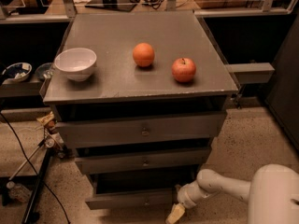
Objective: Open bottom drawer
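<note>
The grey metal cabinet point(140, 78) has three drawer fronts stacked below its top. The bottom drawer point(126, 199) is the thin lowest strip with a small central knob point(147, 202). A dark gap shows above it, and its front stands a little forward of the cabinet. My gripper point(176, 213) is at the drawer's right end, near the floor, with its yellowish tip pointing down and left. The white arm point(219, 185) reaches in from the lower right.
On the cabinet top sit a white bowl point(75, 63), an orange point(143, 54) and a red apple point(183, 69). Black cables and a stand point(35, 190) lie on the speckled floor to the left. A shelf with dishes point(16, 72) is at far left.
</note>
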`<state>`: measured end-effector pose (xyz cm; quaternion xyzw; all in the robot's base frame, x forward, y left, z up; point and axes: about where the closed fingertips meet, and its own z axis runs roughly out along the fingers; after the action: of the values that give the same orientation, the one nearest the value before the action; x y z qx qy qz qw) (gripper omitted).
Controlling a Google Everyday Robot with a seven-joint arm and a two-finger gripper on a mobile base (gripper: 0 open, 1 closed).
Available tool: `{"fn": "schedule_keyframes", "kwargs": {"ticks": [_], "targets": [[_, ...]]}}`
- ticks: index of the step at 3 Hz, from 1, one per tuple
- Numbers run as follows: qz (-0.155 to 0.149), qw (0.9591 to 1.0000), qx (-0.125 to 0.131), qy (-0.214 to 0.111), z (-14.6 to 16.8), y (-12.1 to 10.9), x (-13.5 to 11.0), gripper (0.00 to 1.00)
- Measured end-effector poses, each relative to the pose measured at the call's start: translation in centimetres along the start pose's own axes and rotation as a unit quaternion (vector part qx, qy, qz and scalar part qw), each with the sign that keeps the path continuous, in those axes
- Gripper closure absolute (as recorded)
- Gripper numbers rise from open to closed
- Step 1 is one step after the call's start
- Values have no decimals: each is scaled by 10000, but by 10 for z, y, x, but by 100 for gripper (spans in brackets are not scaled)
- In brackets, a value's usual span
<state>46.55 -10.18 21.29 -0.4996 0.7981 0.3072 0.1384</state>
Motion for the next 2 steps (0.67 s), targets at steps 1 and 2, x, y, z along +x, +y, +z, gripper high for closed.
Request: {"fn": "schedule_keyframes", "kwargs": {"ticks": [1,2], "targets": [[-15,9998,-145,-125,-4,11,-8,0],[-19,9998,-170,-141,-4,11,-9,0]]}}
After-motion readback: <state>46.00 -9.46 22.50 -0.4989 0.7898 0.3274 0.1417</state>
